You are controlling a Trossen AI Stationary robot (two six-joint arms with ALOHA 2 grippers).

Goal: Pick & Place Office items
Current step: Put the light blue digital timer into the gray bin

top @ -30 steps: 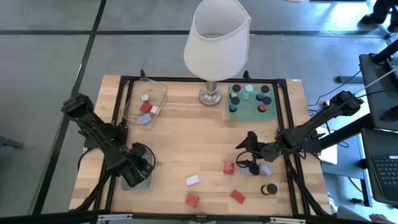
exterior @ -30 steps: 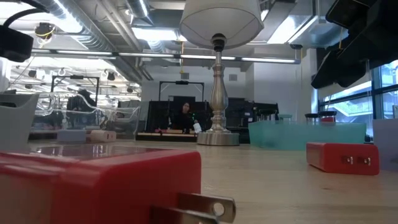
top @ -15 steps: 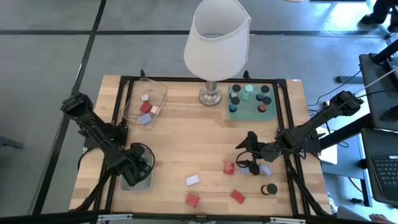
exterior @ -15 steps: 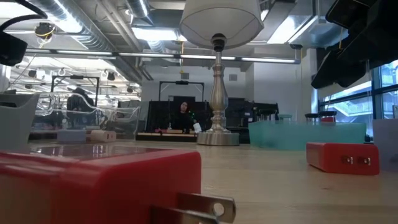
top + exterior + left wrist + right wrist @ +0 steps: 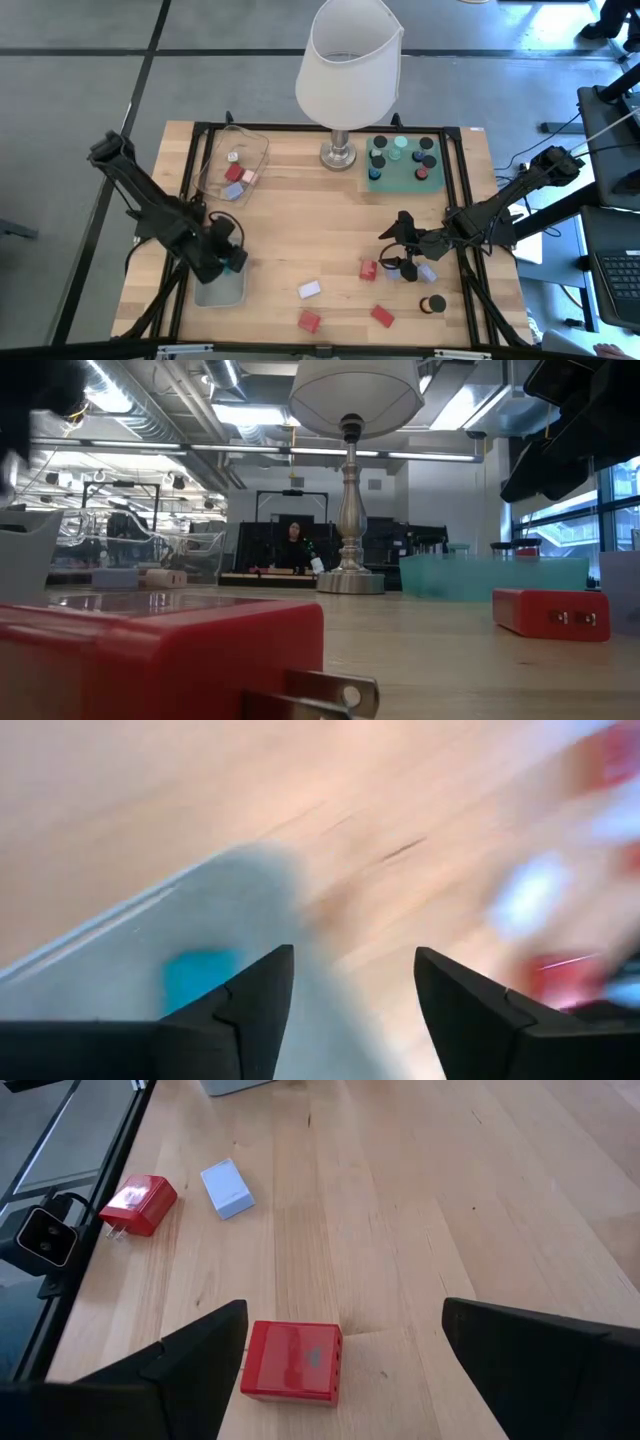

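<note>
Left gripper (image 5: pixel 228 256), fingers apart and empty, above the grey-blue bin (image 5: pixel 221 291) holding a teal piece (image 5: pixel 197 978). Right gripper (image 5: pixel 393 255), parted, empty, over a red block (image 5: pixel 292 1362), well right of the bin.

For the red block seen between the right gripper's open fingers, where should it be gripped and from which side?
Grip the red block across its two short ends, coming straight down from above. It lies flat on the table, and the right gripper is open and still well above the table, with clear wood on both sides.

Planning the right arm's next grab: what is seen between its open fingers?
In the right wrist view a red block lies on the bare wood between the right gripper fingers, apart from both.
</note>
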